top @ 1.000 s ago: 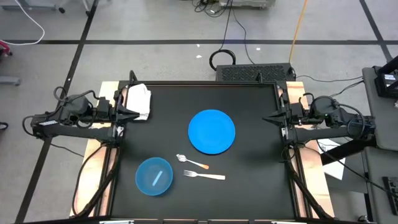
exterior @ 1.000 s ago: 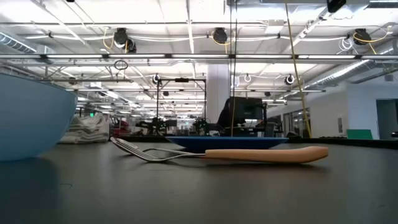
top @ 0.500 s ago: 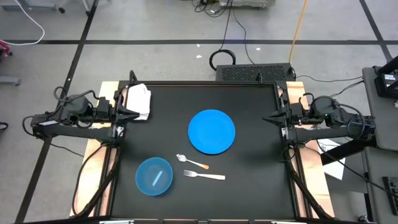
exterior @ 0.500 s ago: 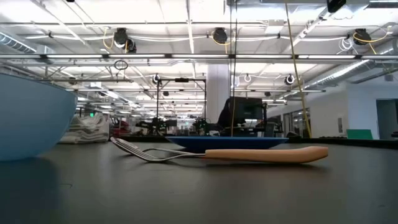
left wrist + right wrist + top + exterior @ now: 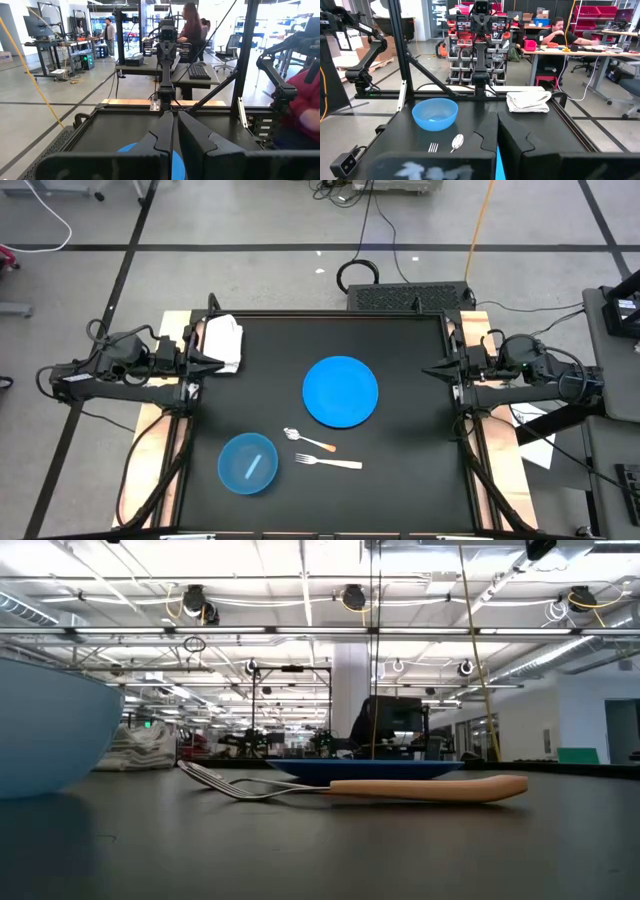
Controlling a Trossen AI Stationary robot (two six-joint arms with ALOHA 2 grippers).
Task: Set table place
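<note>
From above, the table (image 5: 400, 480) fills the middle of the floor, black, with pale wood strips along its left and right sides. On it lie a blue plate (image 5: 341, 391) near the centre, a light blue bowl (image 5: 247, 463) toward the near left corner, a spoon (image 5: 306, 440) and a fork (image 5: 327, 463) between them and close together, and a folded white cloth (image 5: 222, 342) at the far left corner. The left gripper (image 5: 213, 361) waits at the left edge beside the cloth, the right gripper (image 5: 431, 371) at the right edge; both point inward and hold nothing. The low view misses both arms but shows the fork (image 5: 350, 786) lying flat with a wooden handle, the plate (image 5: 365, 769) behind it, the bowl's wall (image 5: 45, 730) rising at the left, and the cloth (image 5: 140, 752) far back. The left wrist view shows its fingers (image 5: 200, 140) nearly together with only a thin slit between them, a sliver of plate (image 5: 131, 148) below, the opposite arm across the table, and people at desks beyond. The right wrist view shows its fingers (image 5: 530, 137) nearly together, empty, and ahead the bowl (image 5: 435, 113), spoon (image 5: 456, 142), fork tines (image 5: 433, 147) and cloth (image 5: 528, 100), with a seated person at a desk behind.
</note>
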